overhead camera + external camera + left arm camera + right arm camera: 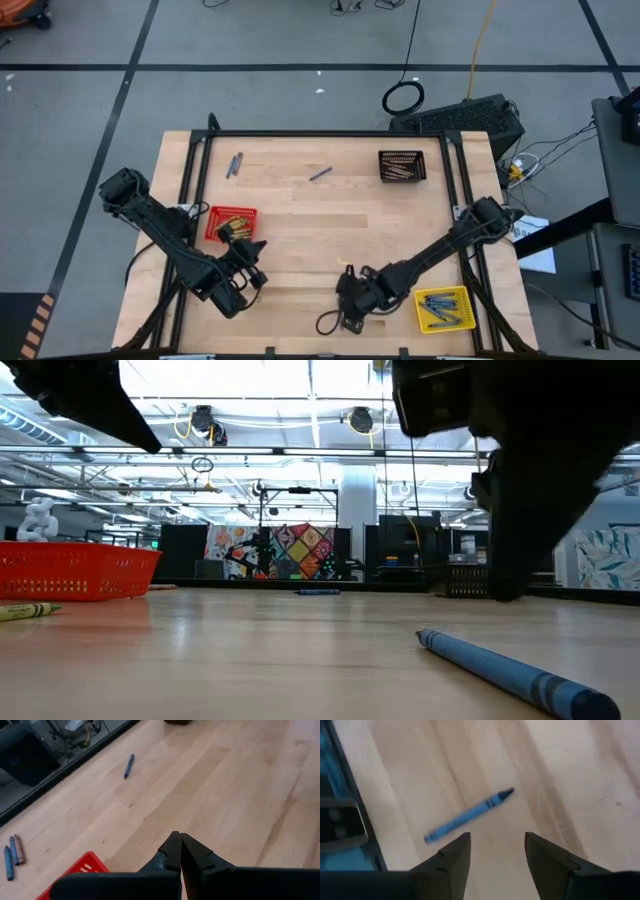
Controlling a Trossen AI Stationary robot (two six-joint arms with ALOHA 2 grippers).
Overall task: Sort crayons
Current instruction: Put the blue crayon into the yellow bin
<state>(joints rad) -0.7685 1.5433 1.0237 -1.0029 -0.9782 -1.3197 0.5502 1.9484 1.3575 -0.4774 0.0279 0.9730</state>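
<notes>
A blue crayon [470,815] lies flat on the wooden table, near the front edge, also close in the low view [520,670]. My right gripper [497,850] hovers open just above it, fingers clear of it, and shows in the high view [348,298]. My left gripper [179,845] is shut and empty beside the red basket [232,222], which holds yellow crayons. A yellow crayon [25,610] lies loose in front of that basket. Another blue crayon [320,173] and a group of three crayons [235,163] lie at the far side.
A black basket [402,165] with grey-brown crayons stands at the far right. A yellow basket [445,308] with blue crayons stands at the near right, beside my right arm. A dark cable loop [330,322] lies by the front edge. Bare wood spans the table's middle.
</notes>
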